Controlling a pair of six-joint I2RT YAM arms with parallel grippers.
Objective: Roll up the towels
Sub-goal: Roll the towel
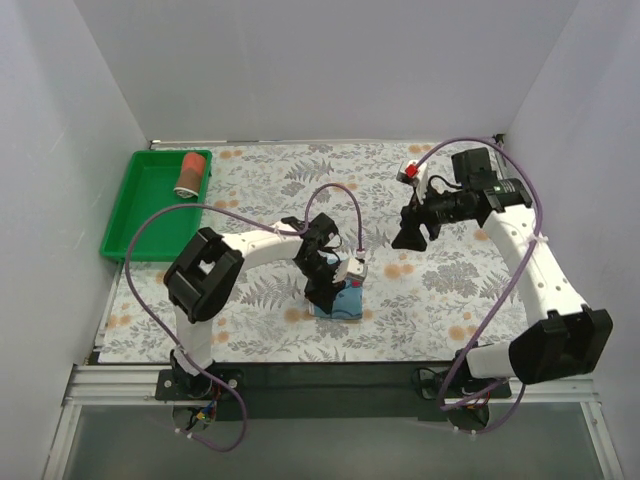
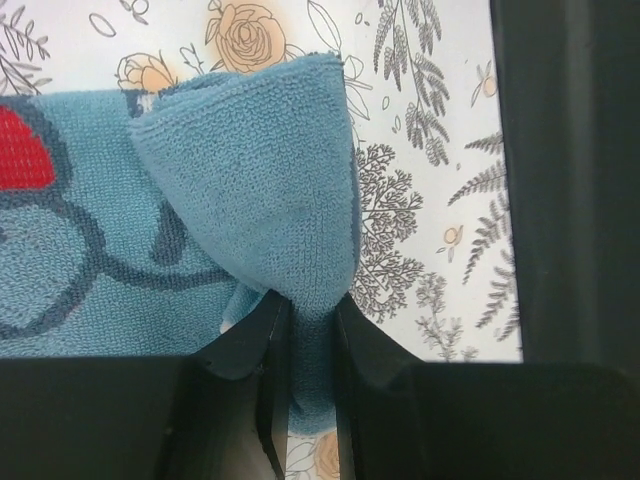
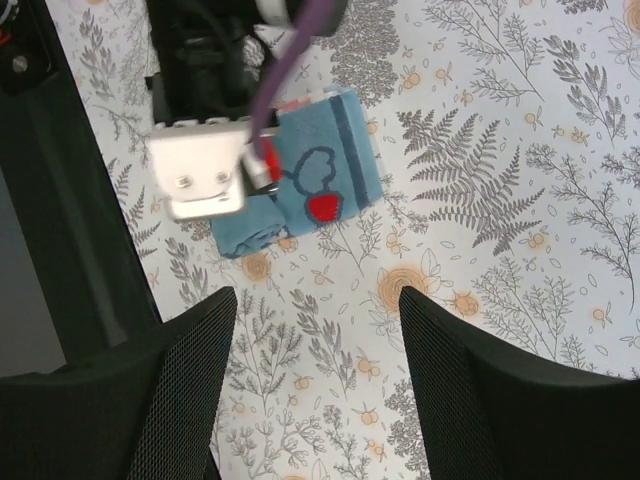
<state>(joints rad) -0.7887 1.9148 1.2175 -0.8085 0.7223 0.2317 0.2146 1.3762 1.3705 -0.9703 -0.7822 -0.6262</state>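
From the top, the left claw (image 1: 333, 288) is down on the blue towel (image 1: 347, 301), near the middle of the flowered surface (image 1: 450, 290). The red towel (image 1: 191, 173) lies rolled in the green tray (image 1: 125, 215), far left. The right claw (image 1: 410, 236) hangs well apart to the right.

In the left wrist view, the claw pinches a raised fold of the blue towel.

In the right wrist view, the right claw stands wide above the surface.

Left arm (image 1: 262, 247): elbow up near its base, forearm reaching right, wrist bent down over mid-table. Left gripper (image 2: 312, 312): jaws nearly together, pinching a fold of the blue towel (image 2: 250, 190).

Right arm (image 1: 540, 265): rises from the near-right base, leans far, wrist turned left. Right gripper (image 3: 315, 300): raised above the table, fingers spread wide apart.
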